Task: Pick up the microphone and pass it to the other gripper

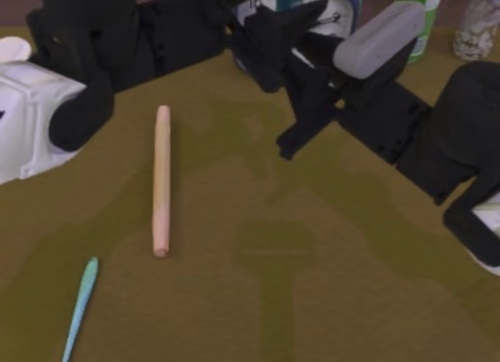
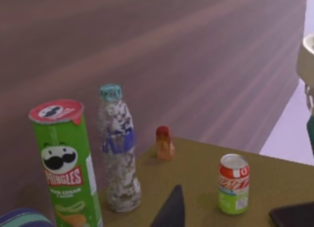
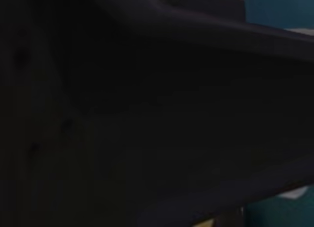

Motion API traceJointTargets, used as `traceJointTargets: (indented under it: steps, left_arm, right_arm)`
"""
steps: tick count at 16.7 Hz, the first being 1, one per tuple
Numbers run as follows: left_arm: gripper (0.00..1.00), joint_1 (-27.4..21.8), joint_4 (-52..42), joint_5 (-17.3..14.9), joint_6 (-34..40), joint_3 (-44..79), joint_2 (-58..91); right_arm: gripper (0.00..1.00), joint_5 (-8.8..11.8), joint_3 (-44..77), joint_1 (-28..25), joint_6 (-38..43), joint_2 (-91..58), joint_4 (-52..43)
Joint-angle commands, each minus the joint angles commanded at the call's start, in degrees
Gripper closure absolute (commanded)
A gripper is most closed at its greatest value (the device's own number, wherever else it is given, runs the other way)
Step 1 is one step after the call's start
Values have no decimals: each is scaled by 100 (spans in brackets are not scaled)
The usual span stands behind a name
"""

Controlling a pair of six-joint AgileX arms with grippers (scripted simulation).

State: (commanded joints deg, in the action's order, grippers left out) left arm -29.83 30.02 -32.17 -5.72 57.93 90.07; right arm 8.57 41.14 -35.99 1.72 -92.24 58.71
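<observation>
Microphone [image 2: 307, 58] is showing only as a white head and a strip of teal handle at the edge of the left wrist view, well apart from the pink rod [image 1: 162, 181]. Your left gripper [image 2: 234, 218] is holding its fingers wide. Whether the right gripper [image 1: 312, 104] is gripping it, you cannot tell; its wrist view is dark. You are best centring the handle before closing.

An olive-brown table [image 1: 258, 299] with a mottled, faintly blotched surface filled the top view; behind its far edge stood a plain mauve-brown wall [image 2: 162, 55] crossed by slanting paler streaks of light; the right wrist view was dark.
</observation>
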Motion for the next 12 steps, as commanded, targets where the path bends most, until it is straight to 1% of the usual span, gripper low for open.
traceJointTargets:
  steps: [5, 6, 12]
  left_arm:
    - [98, 0, 0, 0, 0, 0, 0]
    - [100, 0, 0, 0, 0, 0, 0]
    - [100, 0, 0, 0, 0, 0, 0]
  right_arm:
    - [100, 0, 0, 0, 0, 0, 0]
    - [100, 0, 0, 0, 0, 0, 0]
    - [100, 0, 0, 0, 0, 0, 0]
